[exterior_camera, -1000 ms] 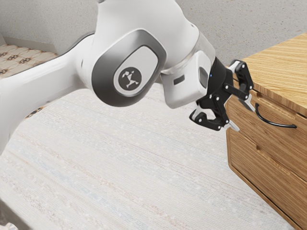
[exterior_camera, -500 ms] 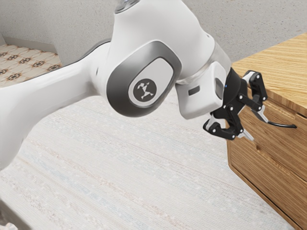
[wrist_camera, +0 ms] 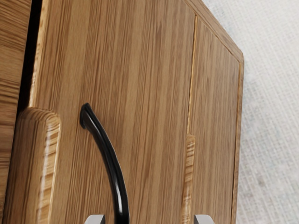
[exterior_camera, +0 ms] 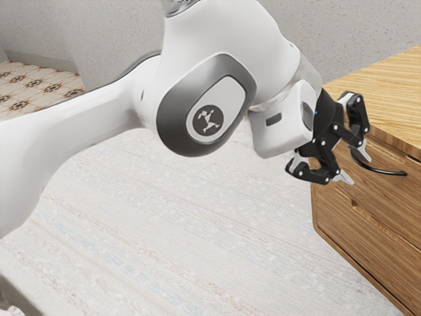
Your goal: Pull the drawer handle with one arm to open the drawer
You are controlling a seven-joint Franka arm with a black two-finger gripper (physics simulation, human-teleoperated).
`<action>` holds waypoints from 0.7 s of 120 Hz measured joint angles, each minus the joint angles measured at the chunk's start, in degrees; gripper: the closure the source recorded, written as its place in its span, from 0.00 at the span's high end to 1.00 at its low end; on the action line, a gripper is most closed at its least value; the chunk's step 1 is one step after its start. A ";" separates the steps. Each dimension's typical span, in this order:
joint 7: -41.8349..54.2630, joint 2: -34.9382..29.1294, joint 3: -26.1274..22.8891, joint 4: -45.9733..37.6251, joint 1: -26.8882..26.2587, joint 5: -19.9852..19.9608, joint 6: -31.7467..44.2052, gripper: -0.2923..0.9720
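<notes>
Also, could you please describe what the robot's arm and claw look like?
The arm has smooth, rounded white shells, with a grey oval panel bearing a small white logo. The claw is black linkage bars ending in pale silver fingertips.

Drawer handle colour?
Glossy black handle on a wood-grain drawer front; shows best in the wrist view.

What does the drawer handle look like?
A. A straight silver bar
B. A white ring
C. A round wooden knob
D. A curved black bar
D: the handle is a thin black bar that bows out from the wooden drawer front.
</notes>
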 joint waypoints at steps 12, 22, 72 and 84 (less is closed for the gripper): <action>0.00 0.56 0.06 0.09 0.04 0.05 0.48 0.37; -0.01 0.77 0.07 0.07 0.11 0.05 0.78 0.37; -0.14 0.55 -0.06 0.04 0.10 0.10 1.32 0.25; -0.16 0.29 -0.07 -0.16 0.07 0.11 1.32 0.24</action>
